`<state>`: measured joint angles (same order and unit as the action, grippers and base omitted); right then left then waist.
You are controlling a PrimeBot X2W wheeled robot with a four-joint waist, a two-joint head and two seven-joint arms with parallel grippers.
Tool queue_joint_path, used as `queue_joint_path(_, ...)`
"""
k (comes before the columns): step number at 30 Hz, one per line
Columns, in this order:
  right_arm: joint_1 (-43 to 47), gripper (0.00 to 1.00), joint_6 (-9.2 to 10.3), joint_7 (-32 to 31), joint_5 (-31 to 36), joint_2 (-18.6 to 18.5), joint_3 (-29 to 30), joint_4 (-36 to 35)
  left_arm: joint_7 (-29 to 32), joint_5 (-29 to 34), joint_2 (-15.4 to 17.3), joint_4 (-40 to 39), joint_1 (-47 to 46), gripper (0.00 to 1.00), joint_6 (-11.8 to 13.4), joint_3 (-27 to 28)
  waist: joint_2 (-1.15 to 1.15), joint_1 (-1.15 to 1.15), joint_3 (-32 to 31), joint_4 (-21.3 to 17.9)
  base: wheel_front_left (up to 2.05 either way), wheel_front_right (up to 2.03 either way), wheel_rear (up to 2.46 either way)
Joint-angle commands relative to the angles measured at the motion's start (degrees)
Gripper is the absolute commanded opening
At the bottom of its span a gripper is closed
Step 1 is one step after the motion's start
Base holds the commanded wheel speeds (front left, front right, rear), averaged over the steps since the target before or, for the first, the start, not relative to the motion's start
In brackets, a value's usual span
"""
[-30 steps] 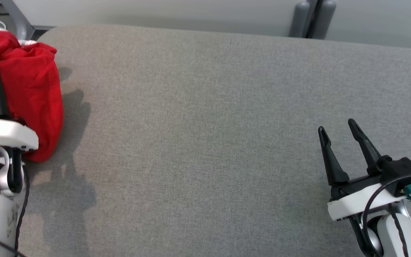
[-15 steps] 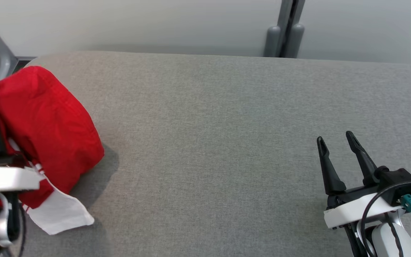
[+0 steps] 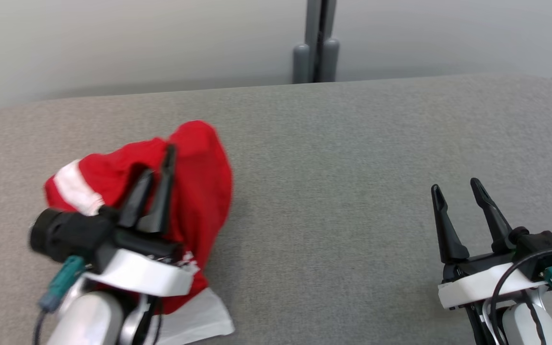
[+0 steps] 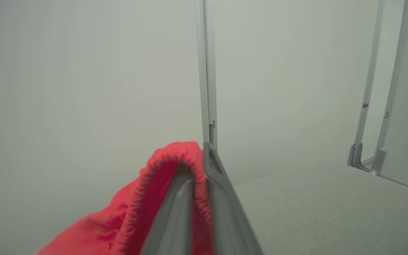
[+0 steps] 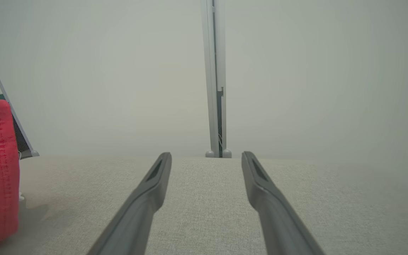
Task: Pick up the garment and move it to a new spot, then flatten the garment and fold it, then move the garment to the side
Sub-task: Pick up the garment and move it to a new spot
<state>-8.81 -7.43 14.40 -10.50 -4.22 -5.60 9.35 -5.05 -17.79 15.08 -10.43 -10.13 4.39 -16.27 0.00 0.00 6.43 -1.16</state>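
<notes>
At the lower left of the head view, the left gripper [image 3: 160,163] is clamped on a fold of the garment [image 3: 199,182], its two dark fingers pressed together through the red cloth. The left wrist view shows only a narrow hemmed edge pinched between them.

Risk: so slim a bite may slip out in carrying and drop the bunched shirt short of its spot. The white sleeve [image 3: 194,321] trailing at the bottom edge may also drag on the grey padded surface [image 3: 333,206] and twist the bundle, which would complicate flattening. Whether the bunch's lower part rests on the surface or hangs just clear of it is uncertain.

Pose: the left forearm rises from the bottom edge, wrist angled so the fingers point toward the upper right. At the lower right, the right gripper [image 3: 454,187] hovers empty with fingers apart, well apart from the garment, pointing toward the far wall post [image 3: 315,48].
</notes>
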Motion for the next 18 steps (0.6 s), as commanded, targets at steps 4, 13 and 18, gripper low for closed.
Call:
queue_joint_path(4, 0.0, 1.00, -0.11, 0.2, 0.2, -0.1, 0.7, -1.1, 0.1, 1.0, -2.9, 1.7, -5.9, 0.00, -3.0, -5.2, 0.00, 0.00, 2.2, -4.4, 0.00, 0.00, 0.00)
queue_joint_path(13, -1.7, 1.00, -0.11, 0.6, -0.5, 0.7, 1.1, -2.1, 1.0, 3.2, -7.0, 8.5, -14.7, 0.00, -6.7, -12.2, 0.00, 0.00, 7.7, -10.3, 0.00, 0.00, 0.00)
queue_joint_path(18, -2.8, 1.00, -0.11, 0.8, -1.0, 1.1, 1.5, -2.3, 1.2, 2.6, -7.7, 16.3, -16.8, 0.00, -7.9, -13.9, 0.00, 0.00, 11.2, -12.6, 0.00, 0.00, 0.00)
